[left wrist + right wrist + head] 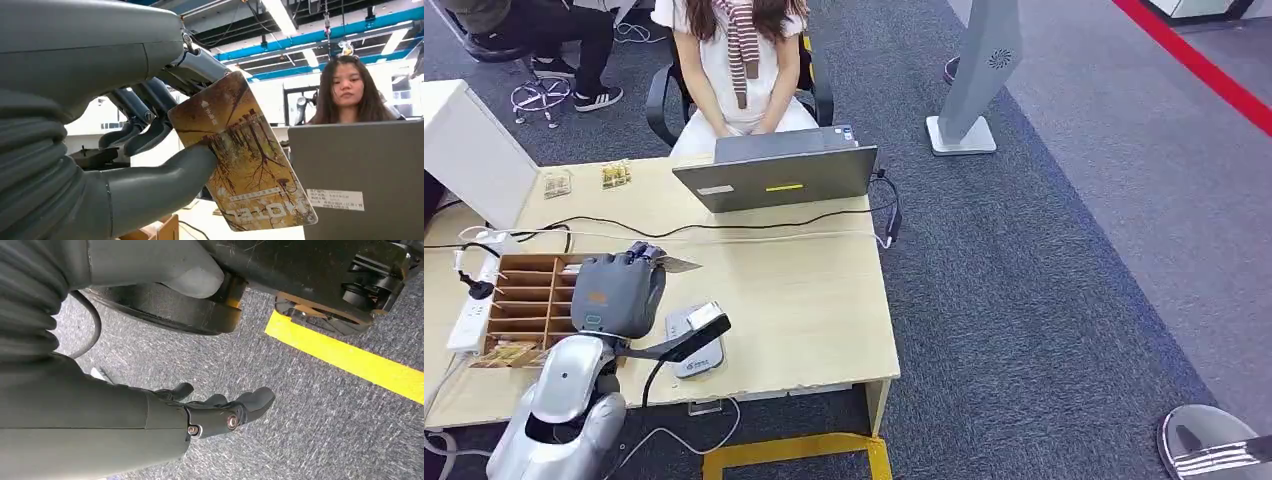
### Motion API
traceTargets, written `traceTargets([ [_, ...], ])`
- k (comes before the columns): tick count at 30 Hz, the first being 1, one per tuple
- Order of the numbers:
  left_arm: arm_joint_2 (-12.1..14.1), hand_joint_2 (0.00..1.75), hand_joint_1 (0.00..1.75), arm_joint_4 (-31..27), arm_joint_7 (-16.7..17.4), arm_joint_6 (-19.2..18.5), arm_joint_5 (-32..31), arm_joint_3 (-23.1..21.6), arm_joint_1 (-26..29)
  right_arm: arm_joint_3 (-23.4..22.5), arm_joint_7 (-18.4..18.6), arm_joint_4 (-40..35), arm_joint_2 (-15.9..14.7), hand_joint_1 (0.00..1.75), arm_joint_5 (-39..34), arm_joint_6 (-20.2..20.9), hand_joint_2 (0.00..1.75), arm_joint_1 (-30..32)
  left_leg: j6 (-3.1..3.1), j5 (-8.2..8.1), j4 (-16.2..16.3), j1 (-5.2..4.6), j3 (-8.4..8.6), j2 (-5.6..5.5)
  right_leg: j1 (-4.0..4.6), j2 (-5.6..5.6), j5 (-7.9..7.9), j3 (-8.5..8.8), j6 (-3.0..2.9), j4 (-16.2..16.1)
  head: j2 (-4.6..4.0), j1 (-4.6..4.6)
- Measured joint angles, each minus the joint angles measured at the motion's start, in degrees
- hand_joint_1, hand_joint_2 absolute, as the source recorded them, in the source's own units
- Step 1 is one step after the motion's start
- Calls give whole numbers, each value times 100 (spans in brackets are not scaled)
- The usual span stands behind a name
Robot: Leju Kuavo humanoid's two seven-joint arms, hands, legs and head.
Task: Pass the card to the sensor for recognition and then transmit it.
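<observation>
- The card [242, 157] is pinched in the left hand [619, 292], between the thick thumb on its face and the darker fingers [150, 107] behind it; its upper part is held, its long axis runs down and away from the palm, and the free end hangs clear of the grip
- In the head view the sensor [696, 345], a small pale reader, is seen on the desk [804, 300] just beside and below the left hand, towards the robot's own side; the card is held above the desk, apart from the reader
- The coming move is judged to be a lowering of the card's free end towards the reader
- The left arm is raised over the desk, by the wooden compartment tray [524, 300]
- The right hand [215, 412] hangs over the carpet, its fingers loosely apart, with nothing held; it is well apart from the card
</observation>
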Motion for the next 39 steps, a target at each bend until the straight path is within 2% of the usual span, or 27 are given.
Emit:
traceTargets([
  [4,7,175,175,0,6,-21,4,-7,9,-4,0,0,0,0,0,0,175,0,0,0,0,0,0,0,0,0,0,0,0,0,0,0],
  [5,22,175,175,19,172,-371,33,-31,20,-22,2,0,2,0,0,-15,175,0,0,0,0,0,0,0,0,0,0,0,0,0,0,0],
  [6,22,175,175,74,236,-477,44,-44,21,-33,2,0,4,0,0,-15,175,0,0,0,0,0,1,0,0,0,1,0,0,0,0,0],
  [15,-52,175,175,699,505,-774,48,-271,123,-48,42,-2,15,0,48,-33,175,-4,1,-1,0,0,0,0,0,0,0,-1,0,0,0,0],
  [24,-136,175,175,1318,581,-881,-2,-453,154,-50,68,-4,17,0,105,-13,175,-6,1,0,0,0,1,0,0,0,0,1,0,0,0,0],
  [39,-179,175,175,1491,601,-940,-15,-518,99,-50,72,-4,17,0,116,-7,175,-7,0,0,-1,0,16,-1,0,-2,0,17,0,0,0,0],
])
